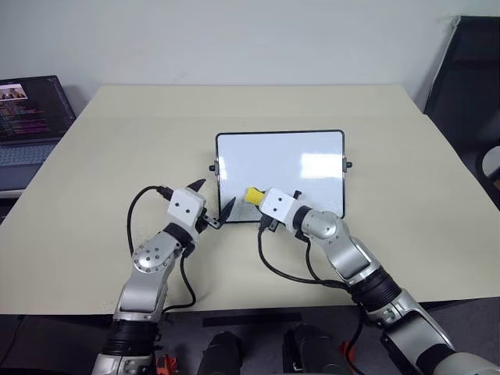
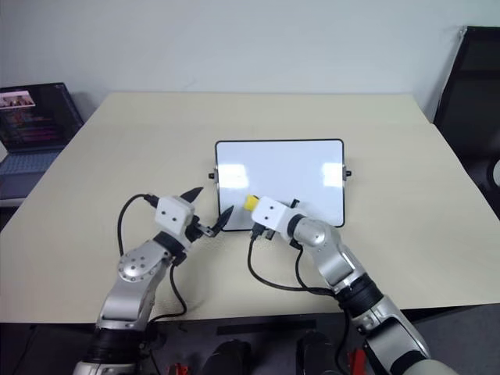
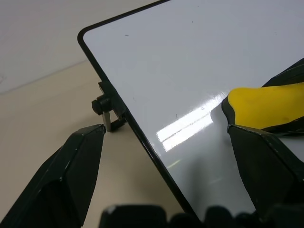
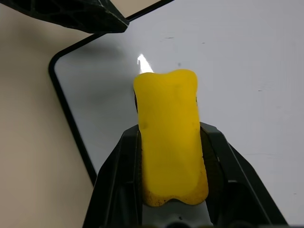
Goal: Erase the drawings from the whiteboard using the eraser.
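The whiteboard (image 1: 281, 160) stands tilted on the middle of the table, glossy white in a thin black frame, with a small black knob (image 3: 100, 104) on its left side. My right gripper (image 1: 256, 197) is shut on the yellow eraser (image 4: 170, 137), which rests on the board near its front left corner. My left gripper (image 1: 212, 198) is open and straddles the board's left edge by that corner, one finger (image 3: 71, 175) over the table and the other over the board beside the eraser (image 3: 266, 107). No drawings show on the board; the visible board surface is white with a few tiny specks.
The beige table (image 1: 117, 156) stretches wide around the board. An open laptop (image 1: 31, 117) sits on a separate surface at the far left. A black chair (image 1: 469, 86) stands at the far right. Black cables loop from both wrists over the table's front.
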You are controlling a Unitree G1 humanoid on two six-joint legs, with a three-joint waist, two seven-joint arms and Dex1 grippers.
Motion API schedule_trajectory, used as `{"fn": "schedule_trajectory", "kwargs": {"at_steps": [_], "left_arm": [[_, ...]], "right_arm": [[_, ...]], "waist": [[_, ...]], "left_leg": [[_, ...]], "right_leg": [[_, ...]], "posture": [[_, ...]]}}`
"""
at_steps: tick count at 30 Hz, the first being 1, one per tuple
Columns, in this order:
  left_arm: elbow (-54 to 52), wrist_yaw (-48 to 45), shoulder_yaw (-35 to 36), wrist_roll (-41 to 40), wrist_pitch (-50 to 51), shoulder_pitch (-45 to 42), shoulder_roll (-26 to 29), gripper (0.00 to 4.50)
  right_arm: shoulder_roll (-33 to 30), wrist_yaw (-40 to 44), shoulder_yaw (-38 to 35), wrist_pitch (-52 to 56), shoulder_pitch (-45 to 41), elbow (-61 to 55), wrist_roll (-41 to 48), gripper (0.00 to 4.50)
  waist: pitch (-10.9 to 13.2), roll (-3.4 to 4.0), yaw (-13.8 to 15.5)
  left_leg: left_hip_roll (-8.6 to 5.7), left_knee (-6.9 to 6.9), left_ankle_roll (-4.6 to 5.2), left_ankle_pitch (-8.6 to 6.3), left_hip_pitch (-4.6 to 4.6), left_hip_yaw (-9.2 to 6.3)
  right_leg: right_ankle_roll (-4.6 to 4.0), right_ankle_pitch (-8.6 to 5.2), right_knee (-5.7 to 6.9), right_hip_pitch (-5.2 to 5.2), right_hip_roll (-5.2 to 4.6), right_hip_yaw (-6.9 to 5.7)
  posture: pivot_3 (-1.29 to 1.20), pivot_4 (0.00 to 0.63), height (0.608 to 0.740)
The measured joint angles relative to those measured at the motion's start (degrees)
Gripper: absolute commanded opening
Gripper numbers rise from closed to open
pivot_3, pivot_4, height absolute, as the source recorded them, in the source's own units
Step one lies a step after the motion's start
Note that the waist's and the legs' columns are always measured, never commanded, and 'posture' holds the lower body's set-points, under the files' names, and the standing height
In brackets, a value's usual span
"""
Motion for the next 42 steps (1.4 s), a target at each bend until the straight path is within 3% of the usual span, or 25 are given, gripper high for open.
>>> {"fn": "schedule_trajectory", "kwargs": {"at_steps": [11,17,26,33,42], "left_arm": [[-1.6,0.0,0.1,-0.2,1.3,0.6,0.5,4.50],[-1.7,-3.0,-0.2,-3.1,1.6,0.3,-0.1,4.50],[-3.0,-13.6,-4.1,-10.4,2.3,-0.1,-0.2,4.50],[-3.0,-26.8,-9.3,-13.9,3.5,-2.3,3.0,4.50],[4.7,-39.7,-11.5,-16.2,2.7,-9.8,2.9,4.50]], "right_arm": [[-1.9,2.3,-1.8,-0.5,2.2,-1.7,1.7,1.23],[-2.2,1.7,-10.7,2.1,4.6,-5.7,7.3,1.23],[-7.1,4.4,-16.2,11.5,11.5,-19.4,12.9,1.23],[-13.2,2.4,-28.5,21.4,18.5,-26.7,15.4,1.23],[-11.5,-3.3,-41.6,37.5,22.0,-28.6,20.7,1.23]], "waist": [[0.0,-0.01,0.4],[0.0,-0.01,0.3],[0.1,0.02,0.2],[0.1,0.02,0.3],[0.1,0.06,0.0]], "left_leg": [[-0.02,0.01,0.00,0.00,-0.09,-0.10],[-0.02,0.00,0.00,0.00,-0.18,-0.04],[-0.04,-0.04,0.00,-0.02,-0.29,-0.10],[-0.12,-0.04,0.00,-0.02,-0.35,-0.05],[-0.14,-0.03,0.00,-0.01,-0.34,0.00]], "right_leg": [[0.02,-0.01,-0.03,0.00,0.00,-0.06],[0.06,-0.01,-0.14,-0.03,-0.03,-0.04],[0.02,-0.05,-0.17,-0.14,0.00,-0.05],[0.03,-0.06,-0.23,-0.14,0.07,-0.06],[0.02,-0.06,-0.14,-0.21,0.18,-0.03]], "posture": [[0.00,0.150,0.740],[0.00,0.150,0.740],[0.00,0.150,0.740],[0.00,0.150,0.740],[0.00,0.150,0.740]]}}
